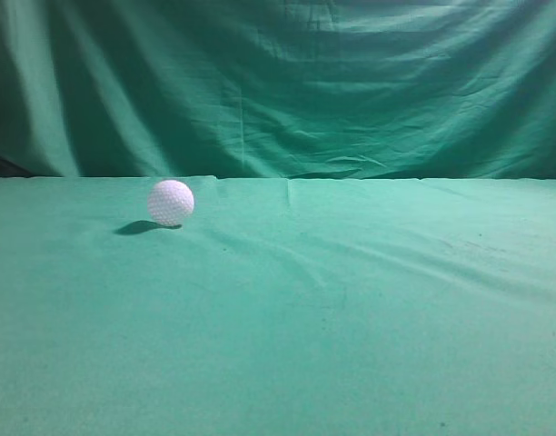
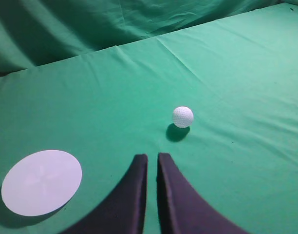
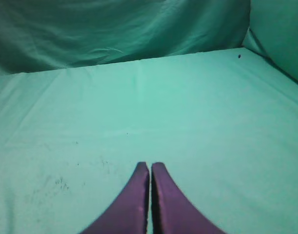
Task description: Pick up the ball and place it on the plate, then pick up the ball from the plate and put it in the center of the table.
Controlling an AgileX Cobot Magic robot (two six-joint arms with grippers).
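The white dimpled ball (image 1: 171,202) rests on the green table (image 1: 351,309), left of the middle and towards the back. In the left wrist view the ball (image 2: 182,117) lies a little ahead and right of my left gripper (image 2: 152,157), whose dark fingers are shut and empty. A flat round white plate (image 2: 41,182) lies on the cloth to the gripper's left; it does not show in the exterior view. My right gripper (image 3: 150,165) is shut and empty over bare green cloth. Neither gripper shows in the exterior view.
A draped green curtain (image 1: 287,82) hangs behind the table's far edge. In the right wrist view the curtain (image 3: 280,34) also closes off the right side. The cloth has low wrinkles and a few dark specks (image 3: 56,183).
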